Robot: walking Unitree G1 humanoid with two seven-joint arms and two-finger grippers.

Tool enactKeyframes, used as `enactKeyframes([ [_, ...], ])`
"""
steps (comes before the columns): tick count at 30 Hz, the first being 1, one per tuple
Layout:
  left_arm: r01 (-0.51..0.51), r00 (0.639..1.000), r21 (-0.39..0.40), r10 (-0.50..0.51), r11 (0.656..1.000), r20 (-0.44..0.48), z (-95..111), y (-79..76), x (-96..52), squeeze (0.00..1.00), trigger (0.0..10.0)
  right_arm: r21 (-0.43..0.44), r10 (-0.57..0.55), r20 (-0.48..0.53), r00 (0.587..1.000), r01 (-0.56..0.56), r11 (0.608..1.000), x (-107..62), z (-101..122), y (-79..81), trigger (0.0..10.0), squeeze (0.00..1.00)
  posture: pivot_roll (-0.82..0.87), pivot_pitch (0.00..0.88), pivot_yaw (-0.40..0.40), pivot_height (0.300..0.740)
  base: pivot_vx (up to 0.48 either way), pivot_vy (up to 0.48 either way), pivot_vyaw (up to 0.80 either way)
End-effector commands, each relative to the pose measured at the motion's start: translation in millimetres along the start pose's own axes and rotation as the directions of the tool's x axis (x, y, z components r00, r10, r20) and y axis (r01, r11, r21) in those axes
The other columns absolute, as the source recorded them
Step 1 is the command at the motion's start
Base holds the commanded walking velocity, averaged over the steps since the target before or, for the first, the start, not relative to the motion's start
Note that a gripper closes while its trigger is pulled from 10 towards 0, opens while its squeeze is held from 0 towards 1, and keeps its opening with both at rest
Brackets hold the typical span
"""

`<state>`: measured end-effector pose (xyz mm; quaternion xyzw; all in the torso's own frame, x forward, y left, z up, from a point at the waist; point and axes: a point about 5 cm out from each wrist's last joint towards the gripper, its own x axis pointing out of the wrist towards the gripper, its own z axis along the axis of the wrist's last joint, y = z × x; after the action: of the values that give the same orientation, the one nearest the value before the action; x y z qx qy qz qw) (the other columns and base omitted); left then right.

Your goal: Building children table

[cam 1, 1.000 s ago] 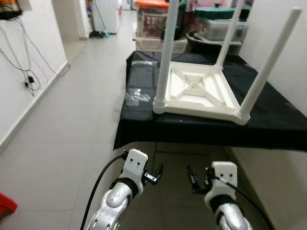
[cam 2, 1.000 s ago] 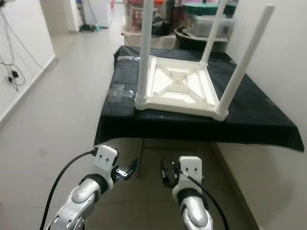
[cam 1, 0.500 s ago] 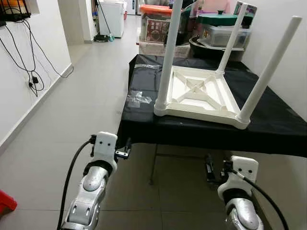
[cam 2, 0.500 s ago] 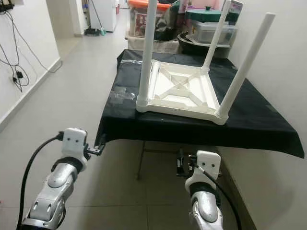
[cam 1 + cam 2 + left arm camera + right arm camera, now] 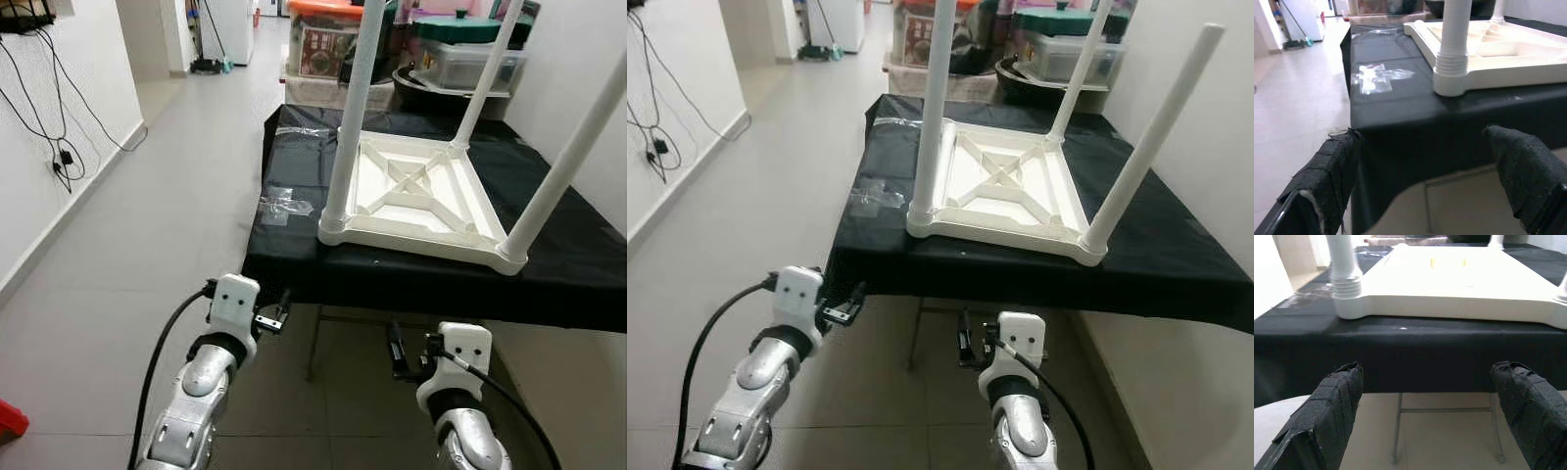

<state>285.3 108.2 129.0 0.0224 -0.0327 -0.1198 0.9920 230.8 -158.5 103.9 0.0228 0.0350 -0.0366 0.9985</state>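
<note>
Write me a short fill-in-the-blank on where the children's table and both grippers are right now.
1. The white plastic children's table lies ____ on the black cloth-covered workbench, legs pointing up.
2. Both the left gripper and the right gripper have fingers that are ____.
3. The clear tape lies on the robot's ____ side of the white table.

Missing words: upside down; open; left

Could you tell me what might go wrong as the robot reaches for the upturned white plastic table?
The upturned white plastic table sits near the black-covered bench's front edge; a push could tip it. Both open grippers, left gripper and right gripper, hang in front of that edge and might snag the cloth.
</note>
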Motion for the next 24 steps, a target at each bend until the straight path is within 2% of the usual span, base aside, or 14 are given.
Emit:
enactKeyframes([
  [1,0.019,1.0,-0.005,-0.019,1.0,-0.006,-2.1,-4.3,-0.8,0.0,10.0,-0.011,-0.005,-0.014,1.0,0.005,1.0,-1.2,-4.4,-1.2,10.0,0.0,0.08,0.0,-0.1,0.74,0.292,0.0,0.0],
  [19,0.016,1.0,-0.01,-0.016,1.0,0.0,-1.3,-3.7,-2.4,0.0,10.0,0.0,0.003,-0.008,1.0,-0.003,1.0,0.0,-3.2,-0.2,10.0,0.0,0.08,0.0,-0.1,0.74,0.291,0.0,0.0],
  [24,0.011,1.0,-0.011,-0.011,1.0,0.003,-0.6,-1.8,-3.0,0.0,10.0,0.046,-0.014,0.006,1.0,0.014,0.999,2.8,1.0,-0.8,10.0,0.0,0.09,0.0,-0.106,0.74,0.292,0.0,0.0],
])
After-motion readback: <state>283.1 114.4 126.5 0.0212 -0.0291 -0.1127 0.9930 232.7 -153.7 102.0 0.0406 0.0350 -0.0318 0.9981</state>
